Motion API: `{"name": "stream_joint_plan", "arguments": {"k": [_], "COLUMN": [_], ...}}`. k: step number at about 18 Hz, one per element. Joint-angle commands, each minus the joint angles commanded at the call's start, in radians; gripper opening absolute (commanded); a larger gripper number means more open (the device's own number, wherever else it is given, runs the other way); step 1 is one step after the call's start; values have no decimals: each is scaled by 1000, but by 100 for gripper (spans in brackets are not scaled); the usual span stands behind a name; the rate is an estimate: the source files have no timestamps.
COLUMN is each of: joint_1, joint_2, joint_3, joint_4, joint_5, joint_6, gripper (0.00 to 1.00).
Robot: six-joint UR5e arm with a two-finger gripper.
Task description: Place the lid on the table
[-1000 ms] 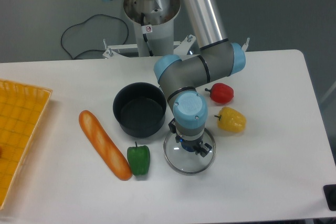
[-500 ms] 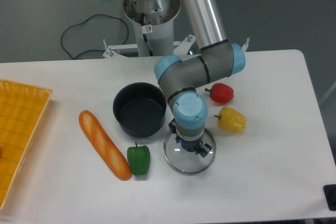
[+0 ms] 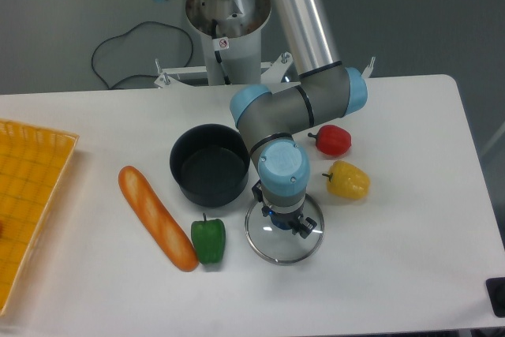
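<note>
Lid (image 3: 284, 239), clear glass with thin silver rim, flat on table (image 3: 410, 226) under claw (image 3: 284, 219), grip unclear.

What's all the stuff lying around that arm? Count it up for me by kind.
Peppers: 3, red, yellow, green
Bread loaf: 1
Pot: 1
Glass lid: 1
Yellow tray: 1
Total: 7

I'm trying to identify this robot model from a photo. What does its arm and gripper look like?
The arm is a silver metal tube with grey joint housings and light blue round caps. Its pale base column carries a small red-and-white sticker. A black cable loops to the left of the base. The gripper is small, dark, with blue parts, mostly hidden under the wrist.
</note>
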State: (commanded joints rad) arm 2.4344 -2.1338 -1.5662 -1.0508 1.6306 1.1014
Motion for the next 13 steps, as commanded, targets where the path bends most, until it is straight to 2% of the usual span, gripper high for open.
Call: {"name": "stream_joint_plan", "arguments": {"k": [5, 10, 13], "joint_1": [0, -2, -5], "joint_2": [6, 12, 24], "joint_3": [3, 50, 54], "joint_4": [-2, -2, -2], "joint_5": [0, -2, -5], "joint_6": [0, 6, 5], "gripper": [100, 100, 100]}}
